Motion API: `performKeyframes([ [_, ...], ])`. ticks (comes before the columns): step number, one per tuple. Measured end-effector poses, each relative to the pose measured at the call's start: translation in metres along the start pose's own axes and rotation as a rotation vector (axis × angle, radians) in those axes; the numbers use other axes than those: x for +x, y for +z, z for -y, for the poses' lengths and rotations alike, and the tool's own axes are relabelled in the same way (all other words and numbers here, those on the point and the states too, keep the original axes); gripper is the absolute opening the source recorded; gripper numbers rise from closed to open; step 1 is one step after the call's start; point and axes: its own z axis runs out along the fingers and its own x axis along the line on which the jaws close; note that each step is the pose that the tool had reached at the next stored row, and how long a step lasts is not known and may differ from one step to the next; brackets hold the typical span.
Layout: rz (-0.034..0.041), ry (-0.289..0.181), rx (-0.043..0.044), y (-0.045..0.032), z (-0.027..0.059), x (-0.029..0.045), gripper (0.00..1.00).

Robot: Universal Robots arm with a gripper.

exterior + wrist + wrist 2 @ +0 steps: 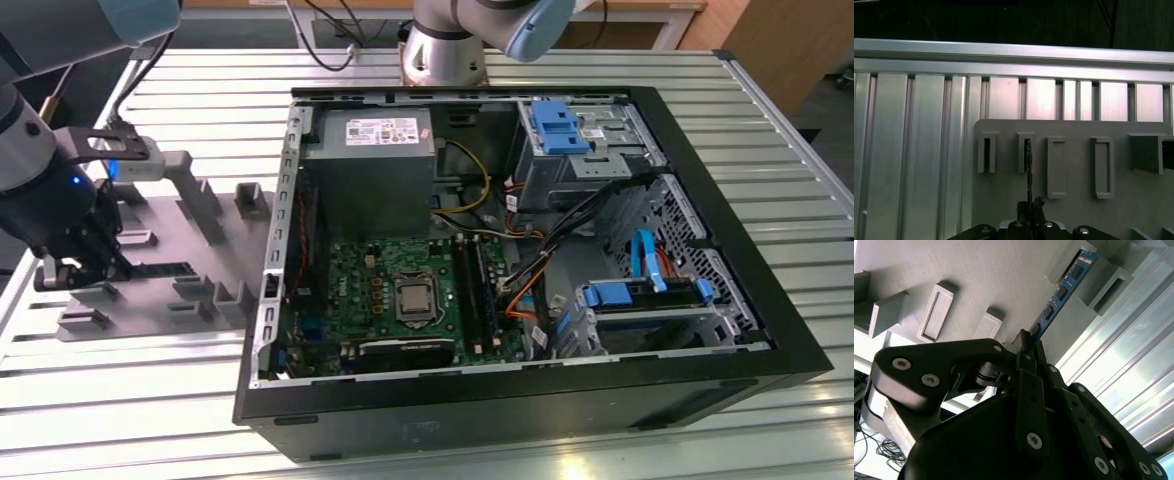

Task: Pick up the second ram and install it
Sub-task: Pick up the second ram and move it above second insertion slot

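The second ram [1061, 292] is a thin blue board with black chips, held on edge just above the fixture plate [984, 280]. In the first wrist view the ram [1028, 170] shows edge-on as a dark line running from a slot to my fingers. My gripper [1027, 342] is shut on the ram's near end, its black fingertips pinching the board from both sides. In the exterior view the gripper [80, 262] is low over the grey fixture plate [174, 225], at that view's left, with the ram [163, 268] beside it.
An open black computer case [747, 330] lies on the slatted metal table [134, 400], to the exterior view's right of the fixture. Inside are the green motherboard [360, 280], dark memory slots [474, 290], a grey power supply [367, 170], cables and blue drive brackets [641, 295]. Grey upright blocks [200, 205] stand on the fixture.
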Motion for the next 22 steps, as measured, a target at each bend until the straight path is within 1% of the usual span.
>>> performKeyframes([
  [16, 0.0001, 0.0, 0.0, -0.0041, -0.0001, -0.0002, 0.14],
  [22, -0.0001, 0.0, -0.0001, -0.0072, -0.0003, -0.0003, 0.14],
])
